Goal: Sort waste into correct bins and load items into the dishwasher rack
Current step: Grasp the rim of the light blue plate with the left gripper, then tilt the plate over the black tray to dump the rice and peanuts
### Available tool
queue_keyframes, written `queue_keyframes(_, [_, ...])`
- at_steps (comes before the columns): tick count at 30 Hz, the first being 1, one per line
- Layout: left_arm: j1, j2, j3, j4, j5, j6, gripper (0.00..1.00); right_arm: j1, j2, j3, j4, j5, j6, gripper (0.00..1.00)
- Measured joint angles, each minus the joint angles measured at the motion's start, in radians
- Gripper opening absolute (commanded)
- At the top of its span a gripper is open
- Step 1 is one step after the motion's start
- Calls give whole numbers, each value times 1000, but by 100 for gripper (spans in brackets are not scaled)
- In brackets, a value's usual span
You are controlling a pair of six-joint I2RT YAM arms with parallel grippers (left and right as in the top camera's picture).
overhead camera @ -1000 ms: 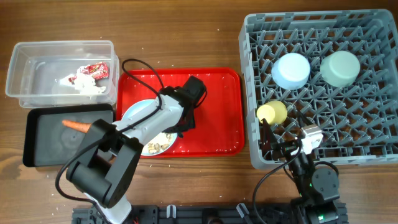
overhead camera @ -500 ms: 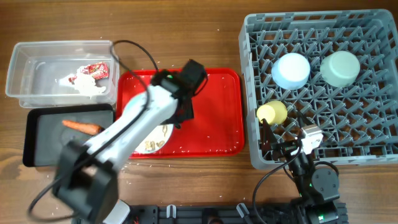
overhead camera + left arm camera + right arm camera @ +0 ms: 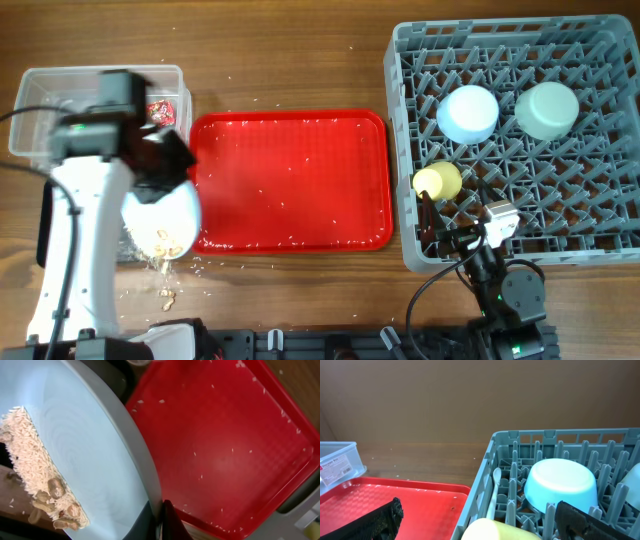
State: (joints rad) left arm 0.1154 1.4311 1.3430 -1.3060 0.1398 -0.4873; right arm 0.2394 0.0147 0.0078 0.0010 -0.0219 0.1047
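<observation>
Round pale-blue plate point(image 3: 165, 215) is tipped steep, just left of the flat red tray point(image 3: 300, 180), w/ the left gripper point(image 3: 160, 162) clamped on its rim. Beige crumbs point(image 3: 165, 240) sit at the low edge, some on the wooden table point(image 3: 280, 290). Risk imo: more spill there bc the pour edge looks off-target. Right gripper point(image 3: 477, 517) is wide, holding 0.

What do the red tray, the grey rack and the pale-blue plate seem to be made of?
The red tray is probably plastic with a semi-gloss finish: the left wrist view shows a fine moulded texture and a soft highlight. The grey rack looks like matte moulded plastic, a one-colour lattice with thin pegs. The pale-blue plate is smooth and slightly glossy; it could be plastic or glazed ceramic.
</observation>
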Motion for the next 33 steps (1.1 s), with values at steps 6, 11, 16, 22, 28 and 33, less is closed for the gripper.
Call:
queue_keyframes(6, [226,0,0,61,65,141,4,0,0,0,0,0,0,100])
queue_keyframes(11, [322,0,0,126,201,232,4,0,0,0,0,0,0,100])
queue_keyframes(16, [454,0,-47,195,436,330,4,0,0,0,0,0,0,100])
queue_keyframes(22, [652,0,-76,75,743,510,4,0,0,0,0,0,0,100])
queue_keyframes(28, [964,0,-79,-245,1034,890,4,0,0,0,0,0,0,100])
queue_keyframes(33, [1092,1,-81,-340,1164,1122,4,0,0,0,0,0,0,100])
